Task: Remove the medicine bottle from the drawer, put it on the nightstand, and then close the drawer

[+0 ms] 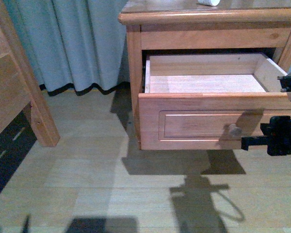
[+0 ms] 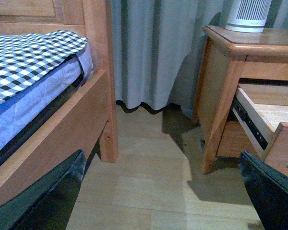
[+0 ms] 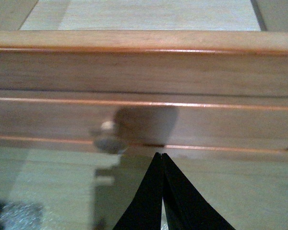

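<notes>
The drawer point(image 1: 211, 121) stands pulled out of the nightstand point(image 1: 134, 73), its inside open from above. Its front panel and round knob point(image 1: 234, 130) block the right gripper point(image 1: 246, 143). Wide bare floor point(image 1: 87, 170) lies between nightstand and bed frame point(image 1: 19, 92).

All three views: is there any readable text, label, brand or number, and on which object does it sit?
None can be read.
The medicine bottle on the nightstand: only its lower edge shows, with no label in view.
The white ribbed appliance: plain slats, no print visible.
The drawer front and knob: bare wood.
The checked bedding: pattern only.
</notes>
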`<state>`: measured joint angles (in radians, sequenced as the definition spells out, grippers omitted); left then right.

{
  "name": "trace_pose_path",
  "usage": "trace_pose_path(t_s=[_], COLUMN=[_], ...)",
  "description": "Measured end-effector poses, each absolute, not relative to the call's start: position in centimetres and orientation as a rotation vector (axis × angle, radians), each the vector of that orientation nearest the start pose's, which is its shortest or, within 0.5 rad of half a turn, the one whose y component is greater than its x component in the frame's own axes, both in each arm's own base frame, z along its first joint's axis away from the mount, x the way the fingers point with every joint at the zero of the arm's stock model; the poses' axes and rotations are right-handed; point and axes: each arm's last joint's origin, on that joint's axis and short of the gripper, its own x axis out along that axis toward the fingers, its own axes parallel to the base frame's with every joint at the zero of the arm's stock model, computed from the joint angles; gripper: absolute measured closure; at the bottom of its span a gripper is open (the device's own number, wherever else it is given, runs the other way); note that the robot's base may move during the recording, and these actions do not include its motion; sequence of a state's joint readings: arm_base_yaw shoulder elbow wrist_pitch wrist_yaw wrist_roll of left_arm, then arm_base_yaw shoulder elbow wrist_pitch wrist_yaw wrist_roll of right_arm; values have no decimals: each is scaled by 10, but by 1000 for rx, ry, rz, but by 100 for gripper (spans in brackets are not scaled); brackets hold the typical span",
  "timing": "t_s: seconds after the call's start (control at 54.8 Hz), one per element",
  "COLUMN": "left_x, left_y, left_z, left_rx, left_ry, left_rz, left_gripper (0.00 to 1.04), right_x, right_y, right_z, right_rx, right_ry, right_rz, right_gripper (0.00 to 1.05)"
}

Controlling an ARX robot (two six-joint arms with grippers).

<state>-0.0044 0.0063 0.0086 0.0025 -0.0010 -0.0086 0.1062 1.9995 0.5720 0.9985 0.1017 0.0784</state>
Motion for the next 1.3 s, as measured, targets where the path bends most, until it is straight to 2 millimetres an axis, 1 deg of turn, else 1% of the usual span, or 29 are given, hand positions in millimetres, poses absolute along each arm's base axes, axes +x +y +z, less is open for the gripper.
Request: trace_pose_path(t_s=[0.164,0.201,0.255,0.383,0.438,0.474,0.602,0.693,0.785,0.931,1.15,1.223,1.296], left_x=[98,98,98,98,98,98,98,98,98,98,98,98,98], left_y=[0,0,0,0,0,0,0,0,0,0,0,0,0], left_z=[166,166,166,166,166,166,166,166,166,166,166,166,166], left_rx=[-8,-8,-8,-8,-8,-8,-8,-8,-8,-8,-8,-8,-8], left_ry=[-5,-5,-5,-5,-5,-5,-5,-5,-5,-5,-5,-5,-5], left_rz=[-3,-3,-3,-3,-3,-3,-3,-3,-3,-3,-3,-3,-3], left_gripper=[6,6,6,6,6,6,6,6,6,6,6,6,6], right_x=[346,357,370,411,423,435,488,513,529,545,551,551,548], right_y=[27,26,26,26,26,27,31,33,34,35,31,28,23], right_z=[53,50,47,45,44,44,43,43,44,47,52,52,56], right_rx=[-27,-45,-61,-110,-123,-140,-210,-254,-275,-286,-267,-224,-164], right_ry=[415,408,399,366,358,353,331,317,304,296,318,330,344], right_rz=[-35,-38,-43,-61,-66,-69,-71,-61,-54,-40,-19,-15,-15], right_gripper=[101,101,101,101,101,101,101,101,101,101,101,101,101])
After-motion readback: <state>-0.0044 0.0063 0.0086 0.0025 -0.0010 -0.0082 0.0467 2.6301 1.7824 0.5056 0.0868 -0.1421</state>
